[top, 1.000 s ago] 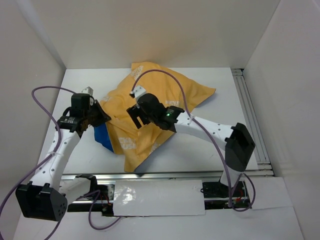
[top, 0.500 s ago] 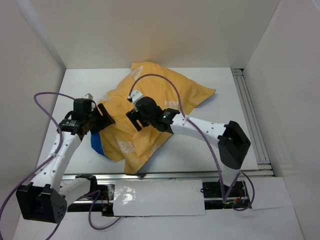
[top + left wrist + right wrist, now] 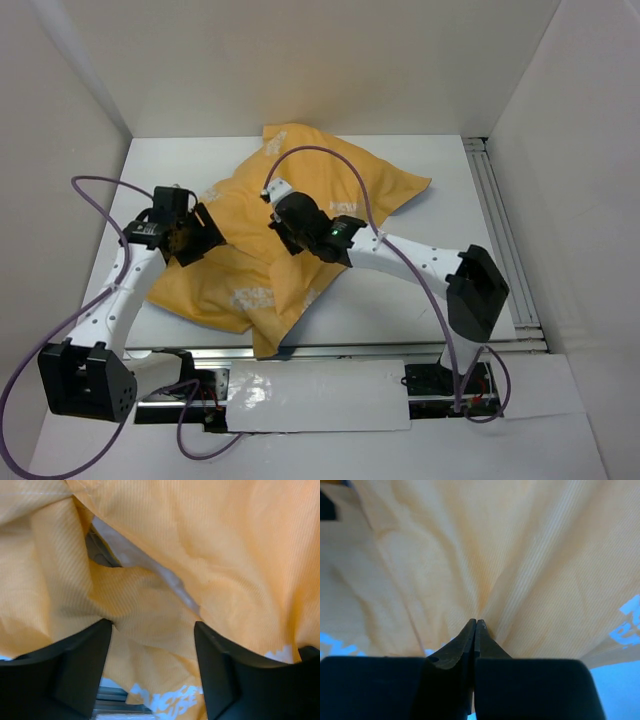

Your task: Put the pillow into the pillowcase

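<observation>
**Right gripper shut above the pillowcase; left gripper spread at its edge**

The large orange-yellow fabric pillowcase (image 3: 330, 190) lies rumpled across the middle of the flat white table (image 3: 420, 290). In the top view, 1 corner reaches toward 2 o'clock and another droops to the near edge at about 6 o'clock. Its orange side faces up, with pale printed lettering (image 3: 250, 296) near the 7 o'clock part.

The right gripper (image 3: 476, 622) sits over the centre of the cloth. Its 2 black fingers (image 3: 455, 647) are pressed together, and creases in the fabric fan out below their tips, but it holds no cloth.

The left gripper (image 3: 151, 625) is at the 9 o'clock side of the pillowcase. Its 2 black fingers (image 3: 75, 670) stand wide apart, with orange cloth bunched just beyond them and nothing clamped between them. In the left wrist view, a gap between 2 folds at about 11 o'clock shows a pale white-grey strip (image 3: 135, 560). Whether that strip is the white pillow cannot be told. White lettering (image 3: 165, 696) shows on the cloth at 6 o'clock in that view.
</observation>
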You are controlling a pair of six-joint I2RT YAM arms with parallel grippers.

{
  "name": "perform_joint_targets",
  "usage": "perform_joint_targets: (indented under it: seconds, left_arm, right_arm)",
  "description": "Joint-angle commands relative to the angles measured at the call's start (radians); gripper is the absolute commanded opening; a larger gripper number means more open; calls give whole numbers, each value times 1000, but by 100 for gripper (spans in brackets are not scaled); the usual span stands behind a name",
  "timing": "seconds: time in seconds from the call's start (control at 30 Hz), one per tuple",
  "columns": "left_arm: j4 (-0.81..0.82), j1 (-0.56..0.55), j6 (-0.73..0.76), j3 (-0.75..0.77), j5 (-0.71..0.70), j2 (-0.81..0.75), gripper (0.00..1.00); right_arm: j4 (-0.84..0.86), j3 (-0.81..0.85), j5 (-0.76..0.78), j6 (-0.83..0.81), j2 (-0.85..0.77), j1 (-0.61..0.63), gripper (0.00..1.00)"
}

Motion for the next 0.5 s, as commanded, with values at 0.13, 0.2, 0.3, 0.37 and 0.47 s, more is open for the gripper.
perform_joint_targets:
  seconds: [0.13, 0.2, 0.3, 0.37, 0.47]
  left_arm:
    - [174, -37, 27, -57, 141, -22, 69]
    - [197, -47, 27, -69, 151, 0, 67]
    - [191, -47, 27, -45, 110, 76, 56]
    - [168, -47, 27, -23, 75, 106, 52]
    - [135, -38, 16, 20, 4, 129, 52]
  right_arm:
    - [72, -3, -216, -34, -200, -4, 0]
    - [82, -17, -395, -96, -223, -4, 0]
    - [69, -54, -662, -207, -273, -4, 0]
    - [18, -92, -764, -279, -321, -4, 0]
    - [-22, -137, -751, -329, -344, 5, 35]
